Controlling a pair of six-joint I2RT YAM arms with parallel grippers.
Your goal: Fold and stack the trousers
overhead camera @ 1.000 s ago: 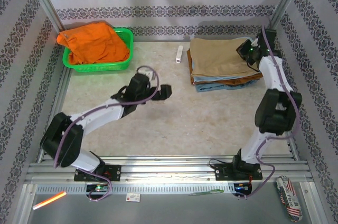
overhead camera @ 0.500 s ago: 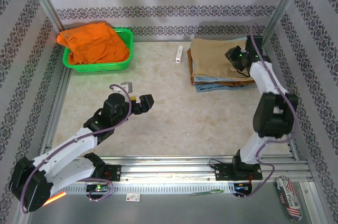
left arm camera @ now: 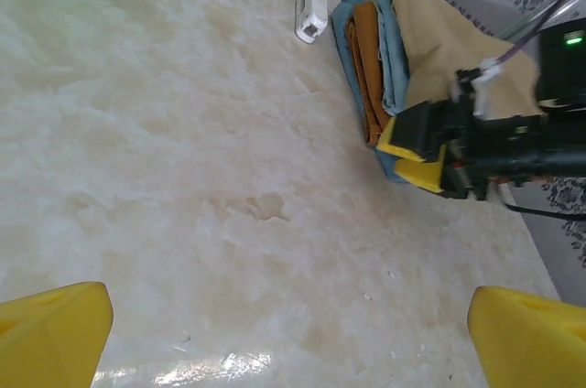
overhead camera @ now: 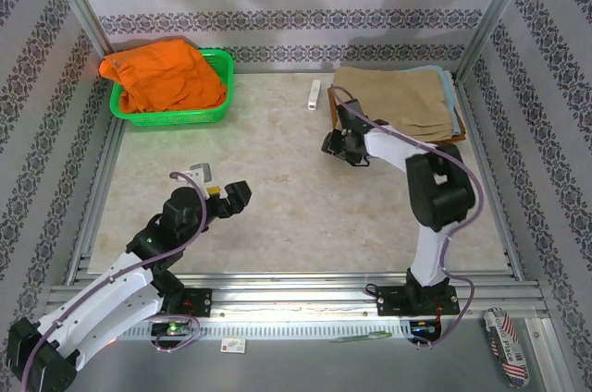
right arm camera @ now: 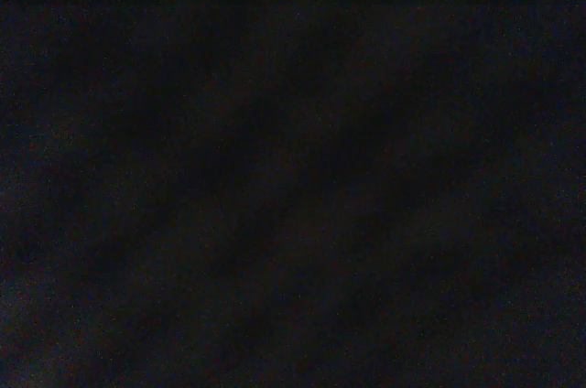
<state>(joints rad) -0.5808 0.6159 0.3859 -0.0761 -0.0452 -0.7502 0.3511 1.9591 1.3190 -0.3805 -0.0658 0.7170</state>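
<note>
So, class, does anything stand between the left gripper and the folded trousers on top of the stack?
Yes. The right gripper sits at the near-left edge of the stack, right between the left gripper and the trousers. The rest of that path is table surface.

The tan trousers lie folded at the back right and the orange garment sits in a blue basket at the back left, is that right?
The basket is green, not blue, as the top view shows. The orange garment does sit in it at the back left, and the tan trousers lie folded at the back right.
</note>
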